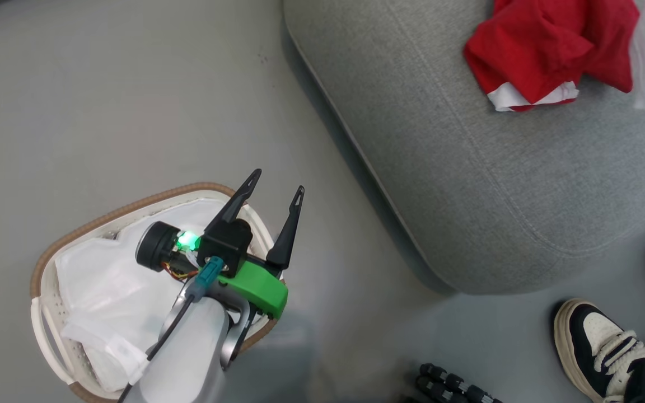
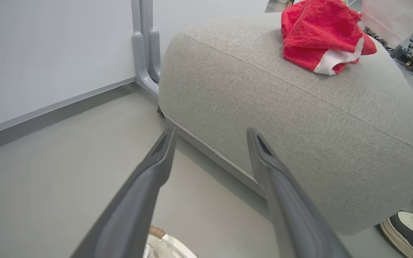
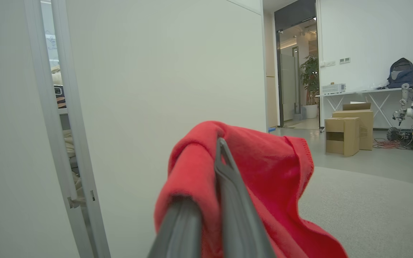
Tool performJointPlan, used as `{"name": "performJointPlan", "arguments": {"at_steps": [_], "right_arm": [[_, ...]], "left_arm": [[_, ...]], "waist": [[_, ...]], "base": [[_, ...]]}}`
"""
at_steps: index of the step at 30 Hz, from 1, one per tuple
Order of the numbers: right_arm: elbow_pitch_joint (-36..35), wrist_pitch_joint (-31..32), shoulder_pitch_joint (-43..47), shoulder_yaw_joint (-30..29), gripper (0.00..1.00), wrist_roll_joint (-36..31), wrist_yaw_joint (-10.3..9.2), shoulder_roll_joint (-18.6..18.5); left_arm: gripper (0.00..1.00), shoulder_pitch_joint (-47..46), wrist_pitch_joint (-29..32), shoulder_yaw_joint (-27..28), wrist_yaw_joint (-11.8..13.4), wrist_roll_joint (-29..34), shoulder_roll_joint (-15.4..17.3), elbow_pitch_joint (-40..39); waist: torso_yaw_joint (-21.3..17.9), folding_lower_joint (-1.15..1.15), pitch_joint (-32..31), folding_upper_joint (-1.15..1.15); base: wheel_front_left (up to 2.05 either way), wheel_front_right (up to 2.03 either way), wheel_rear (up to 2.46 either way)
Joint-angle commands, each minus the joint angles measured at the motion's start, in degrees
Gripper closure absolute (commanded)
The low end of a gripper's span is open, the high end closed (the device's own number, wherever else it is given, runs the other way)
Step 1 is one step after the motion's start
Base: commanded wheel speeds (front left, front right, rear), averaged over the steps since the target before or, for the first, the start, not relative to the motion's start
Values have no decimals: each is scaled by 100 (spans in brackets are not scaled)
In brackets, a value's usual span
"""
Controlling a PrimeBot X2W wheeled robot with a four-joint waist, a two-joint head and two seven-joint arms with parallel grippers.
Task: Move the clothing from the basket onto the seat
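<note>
On the floor at my left stands one basket [image 1: 40, 282], its white liner [image 1: 104, 291] showing. My left gripper [image 1: 277, 182] hangs over its right rim with jaws spread wide and nothing between them, and my forearm covers part of the basket's near side. A strip of bare floor [image 1: 132, 101] parts the basket from the one grey seat [image 1: 468, 196]. One heap of clothing [image 1: 541, 50], red with a white band, lies toward the seat's far edge, well apart from the basket. Two shoes [image 1: 597, 347] of a person stand on the floor by the seat's near right corner. My right gripper [image 3: 212, 175] is clamped on a second piece of red clothing, which drapes over its left finger above the seat. Beyond it stand two cardboard boxes [image 3: 350, 136].
</note>
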Motion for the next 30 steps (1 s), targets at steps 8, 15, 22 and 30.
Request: {"name": "performJointPlan", "arguments": {"at_steps": [8, 15, 22, 30], "right_arm": [[482, -12, 207, -347, 100, -585, -3, 269], [1083, -12, 839, -552, 100, -955, -4, 506], [1418, -12, 1396, -524, 0, -1238, -4, 697], [1162, -12, 2136, -415, 0, -1334, -4, 846]], "left_arm": [[0, -342, -5, 118, -35, 94, 89, -6], [0, -360, -5, 160, -33, 84, 105, 53], [0, -148, -5, 277, -35, 50, 147, 75], [0, 28, -4, 400, -37, -4, 81, 145]], "waist": [[618, 0, 718, -1], [738, 0, 717, -1], [626, 0, 530, -1], [554, 0, 115, -1]], "base": [[0, 0, 0], [0, 0, 0], [0, 0, 0], [0, 0, 0]]}}
